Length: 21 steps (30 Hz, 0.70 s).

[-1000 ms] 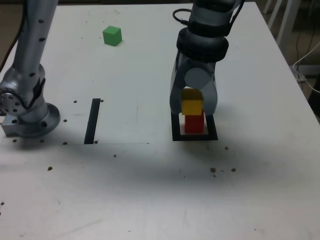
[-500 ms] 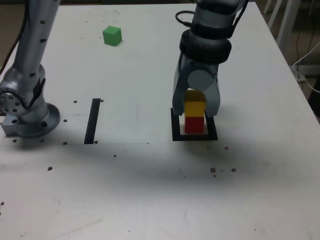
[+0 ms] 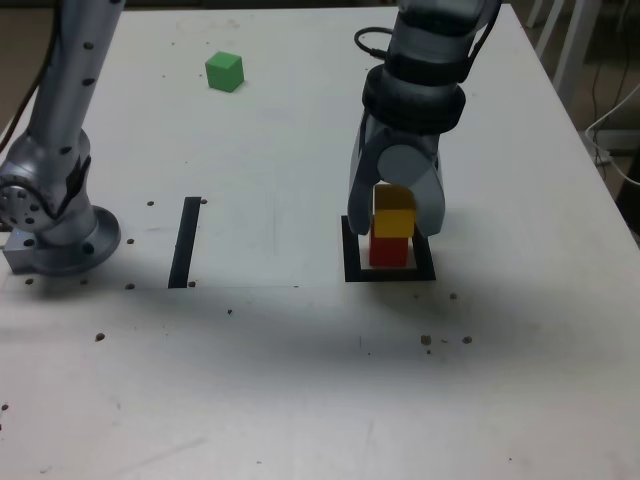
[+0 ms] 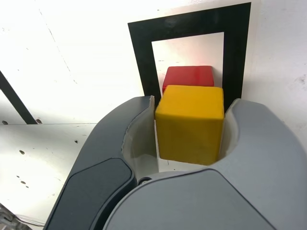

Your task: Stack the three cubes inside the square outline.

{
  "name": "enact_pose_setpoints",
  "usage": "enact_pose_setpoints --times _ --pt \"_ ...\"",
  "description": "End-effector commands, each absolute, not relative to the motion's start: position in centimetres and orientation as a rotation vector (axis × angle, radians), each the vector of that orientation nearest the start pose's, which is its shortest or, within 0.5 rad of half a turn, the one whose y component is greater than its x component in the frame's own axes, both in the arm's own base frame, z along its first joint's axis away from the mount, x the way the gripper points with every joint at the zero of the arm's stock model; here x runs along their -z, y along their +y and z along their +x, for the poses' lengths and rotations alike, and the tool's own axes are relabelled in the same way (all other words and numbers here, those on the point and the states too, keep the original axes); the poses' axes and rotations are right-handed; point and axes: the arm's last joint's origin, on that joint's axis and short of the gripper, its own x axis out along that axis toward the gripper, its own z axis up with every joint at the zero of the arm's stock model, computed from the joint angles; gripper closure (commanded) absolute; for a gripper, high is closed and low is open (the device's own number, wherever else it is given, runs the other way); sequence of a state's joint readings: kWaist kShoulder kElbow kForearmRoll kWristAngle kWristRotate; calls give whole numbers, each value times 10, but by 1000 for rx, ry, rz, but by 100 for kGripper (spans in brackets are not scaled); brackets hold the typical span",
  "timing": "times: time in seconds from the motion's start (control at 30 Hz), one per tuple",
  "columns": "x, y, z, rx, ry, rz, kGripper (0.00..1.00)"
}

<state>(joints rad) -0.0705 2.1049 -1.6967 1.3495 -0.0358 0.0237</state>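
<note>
White worktop (image 3: 300, 380) held the outline (image 3: 350, 262); inside it, yellow cube (image 3: 394, 212) sat on red cube (image 3: 389, 251), pincer (image 3: 396, 215) barely parted around yellow, best lifted off straight

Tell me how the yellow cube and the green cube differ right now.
The yellow cube sits on top of the red cube inside the square outline; the green cube rests on the bare table, far from the outline. The yellow cube is between the pincer jaws; the green cube has nothing near it. Both look alike in size and shape.
</note>
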Motion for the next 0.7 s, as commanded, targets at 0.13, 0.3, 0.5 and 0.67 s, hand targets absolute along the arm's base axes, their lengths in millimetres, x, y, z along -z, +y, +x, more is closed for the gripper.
enact_pose_setpoints --times 0.13,0.3,0.5,0.67 --pt "-253 -29 376 102 1761 49 14" --pt "-259 -27 369 91 1752 53 13" --pt "-281 -18 352 25 1715 57 12" --pt "-295 0 337 -36 1707 30 12"
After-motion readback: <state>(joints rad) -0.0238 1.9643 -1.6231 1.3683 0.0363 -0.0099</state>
